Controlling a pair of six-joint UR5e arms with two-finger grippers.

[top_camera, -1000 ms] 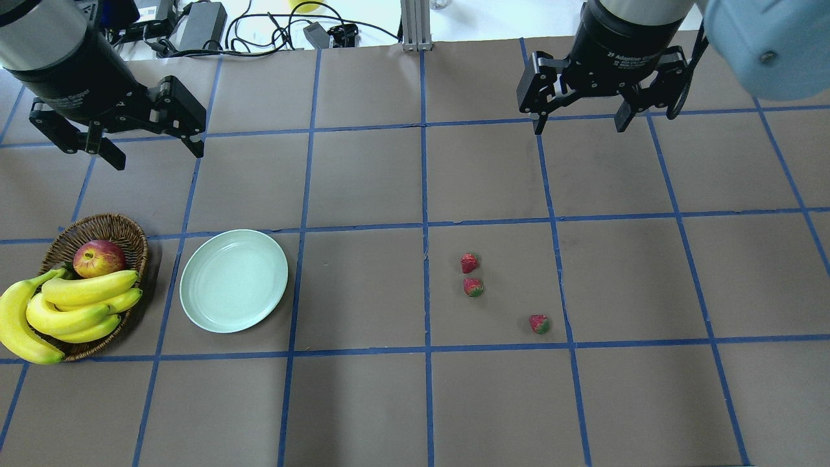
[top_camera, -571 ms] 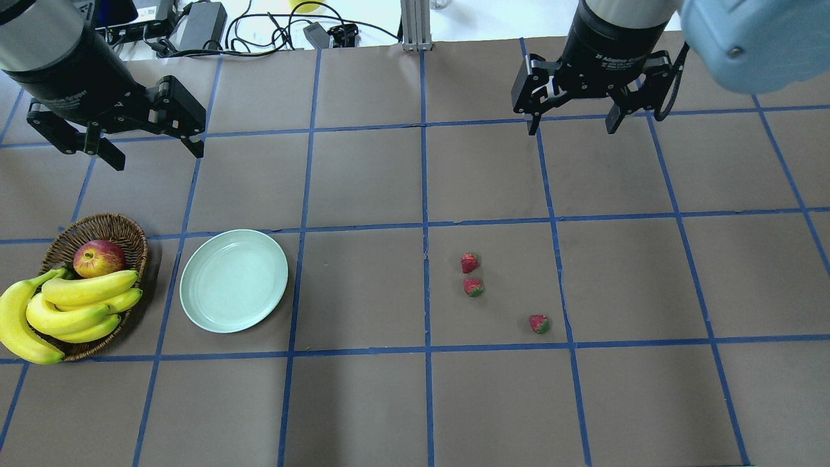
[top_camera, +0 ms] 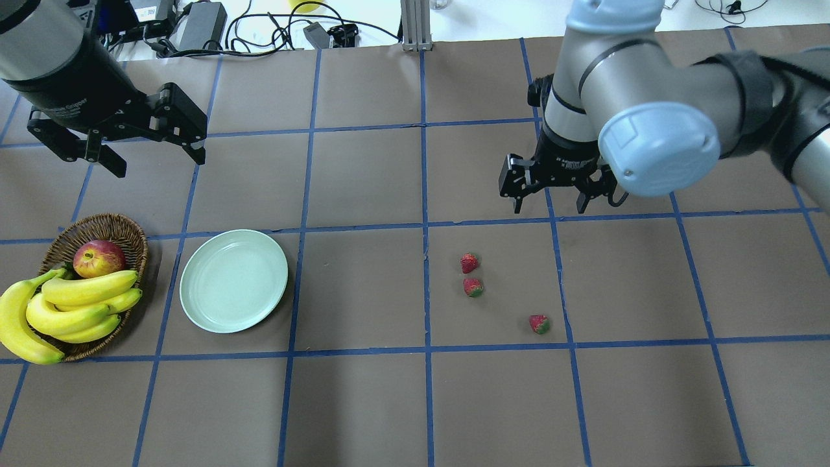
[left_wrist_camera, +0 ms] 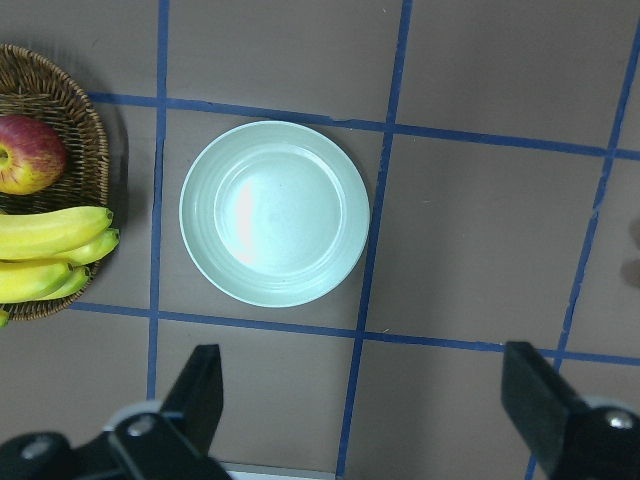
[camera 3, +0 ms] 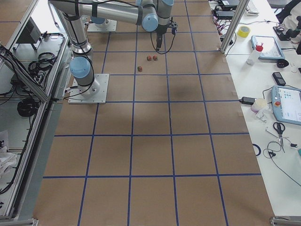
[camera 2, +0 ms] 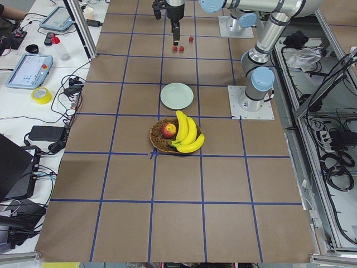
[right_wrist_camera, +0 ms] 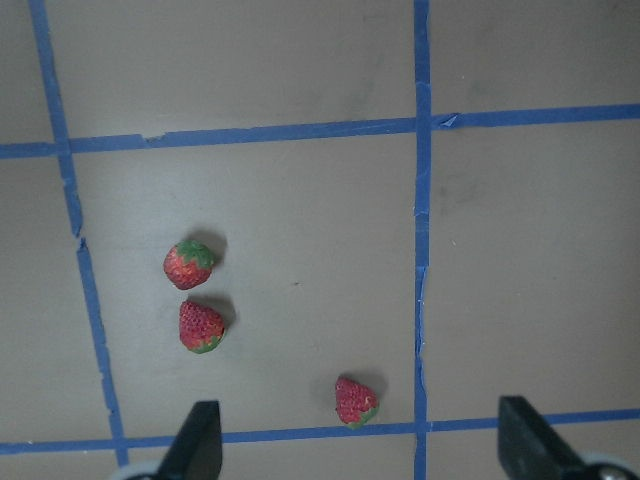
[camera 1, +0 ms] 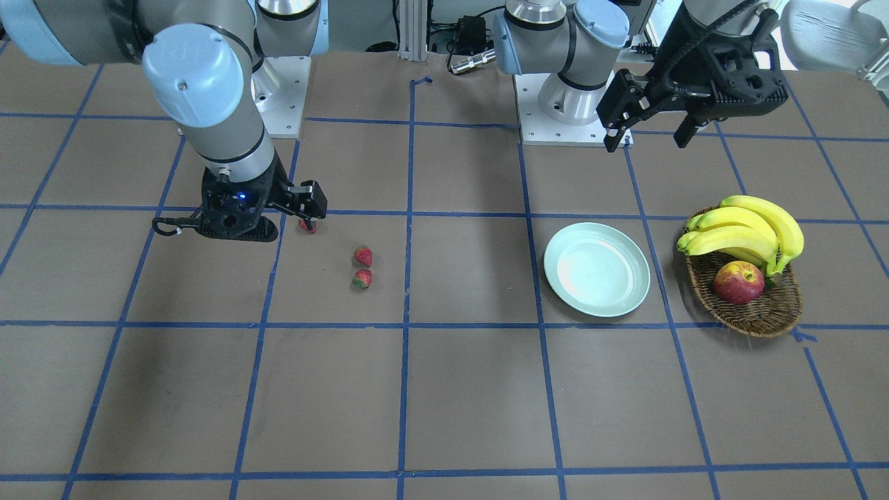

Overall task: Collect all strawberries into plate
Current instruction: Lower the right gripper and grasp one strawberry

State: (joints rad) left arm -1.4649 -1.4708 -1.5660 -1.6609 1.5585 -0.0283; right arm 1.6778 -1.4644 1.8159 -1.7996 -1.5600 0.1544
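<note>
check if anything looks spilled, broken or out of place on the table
Nothing is spilled or damaged. The three strawberries lie loose on the table, well apart from the empty plate. The only untidy thing: the bananas overhang the basket rim.

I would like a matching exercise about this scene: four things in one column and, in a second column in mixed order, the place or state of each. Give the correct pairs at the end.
Column A
1. plate
2. apple
3. strawberries
4. right pincer

Column B
a. three, lying on the bare brown table
b. open, holding nothing
c. empty, beside the basket
d. inside the basket, next to the bananas

Pairs: 1-c, 2-d, 3-a, 4-b.
</note>
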